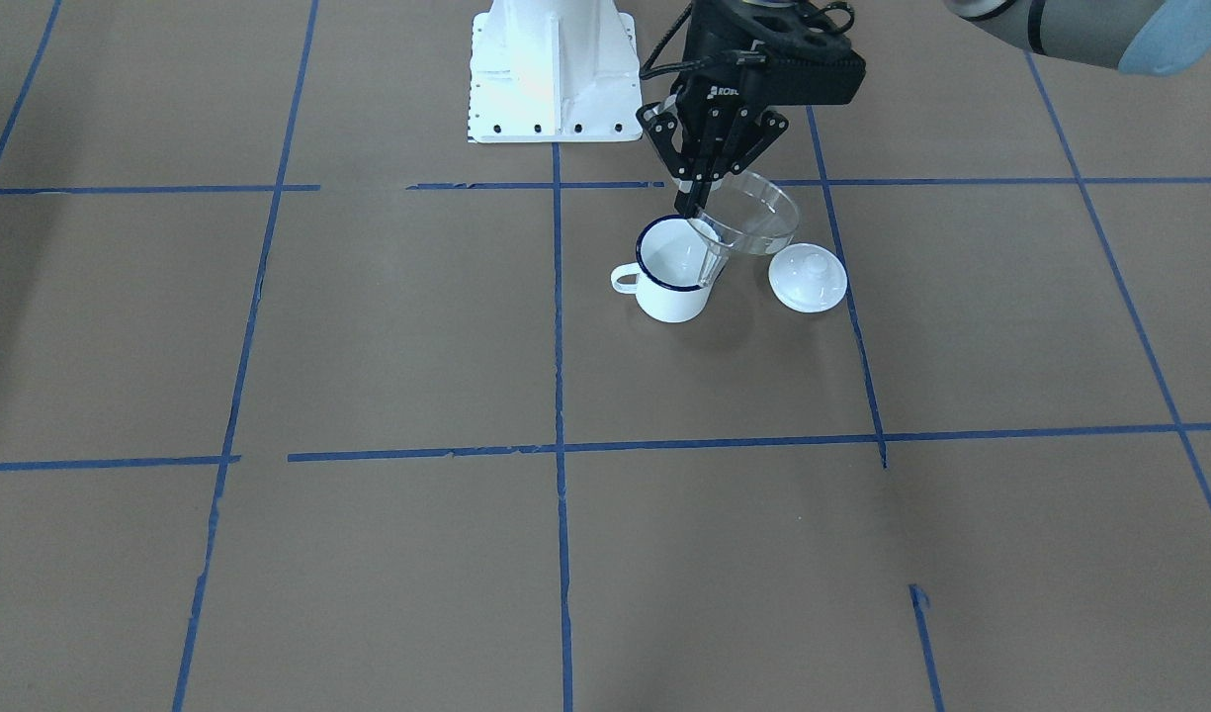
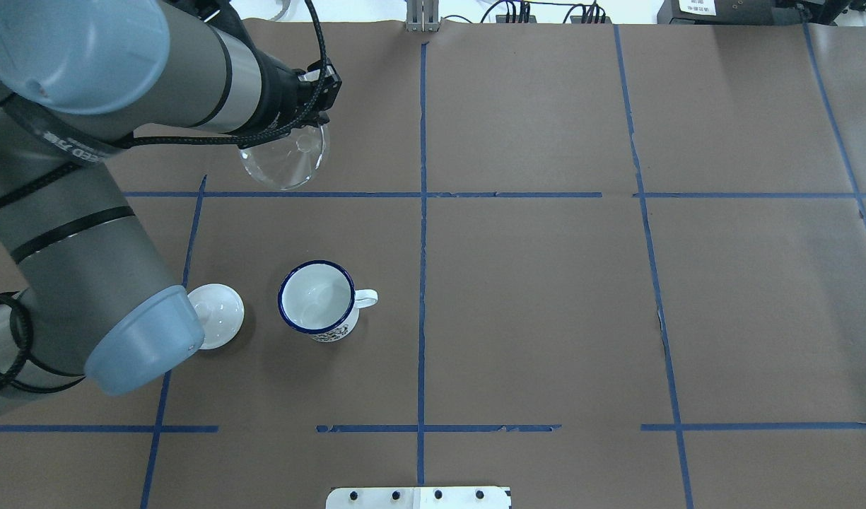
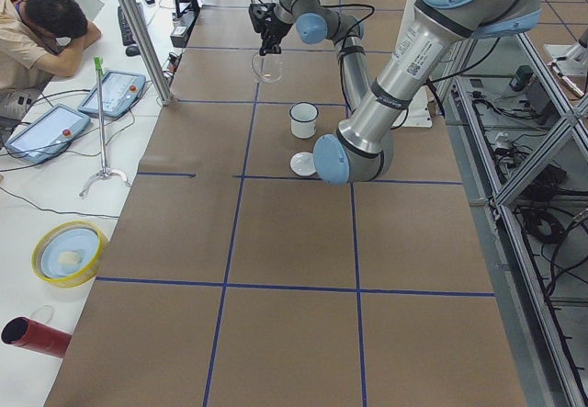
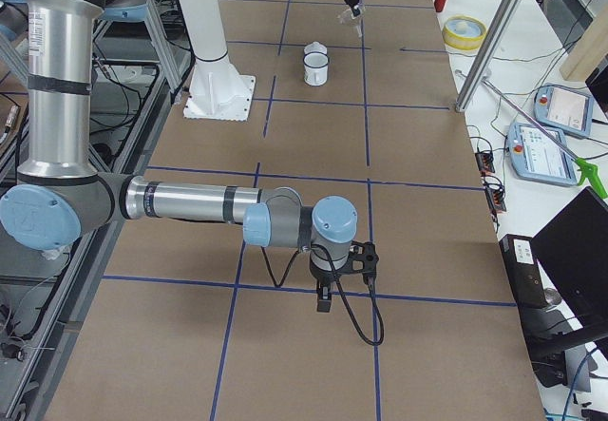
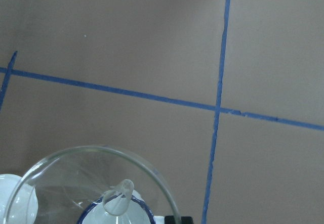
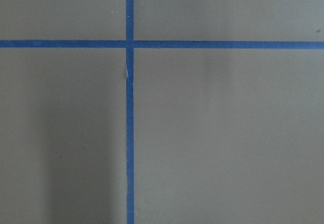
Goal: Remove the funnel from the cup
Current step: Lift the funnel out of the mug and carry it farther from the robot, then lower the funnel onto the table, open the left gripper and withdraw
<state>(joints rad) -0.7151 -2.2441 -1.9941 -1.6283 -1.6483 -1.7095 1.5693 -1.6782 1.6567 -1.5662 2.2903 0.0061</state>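
Note:
The clear funnel (image 1: 753, 213) hangs tilted in the air, and my left gripper (image 1: 697, 194) is shut on its rim. In the overhead view the funnel (image 2: 284, 159) is apart from the cup (image 2: 317, 297), whose inside is empty. The cup (image 1: 674, 269) is a white mug with a dark blue rim, standing upright on the table. The left wrist view looks down through the funnel (image 5: 61, 183) onto the cup's blue rim (image 5: 144, 210). My right gripper (image 4: 324, 299) hovers low over the table far from the cup; it is open.
A white domed lid (image 1: 808, 278) with a knob lies on the table right beside the cup. The white robot base (image 1: 551, 74) stands behind them. A person (image 3: 41, 35) sits at a side desk beyond the table's far edge.

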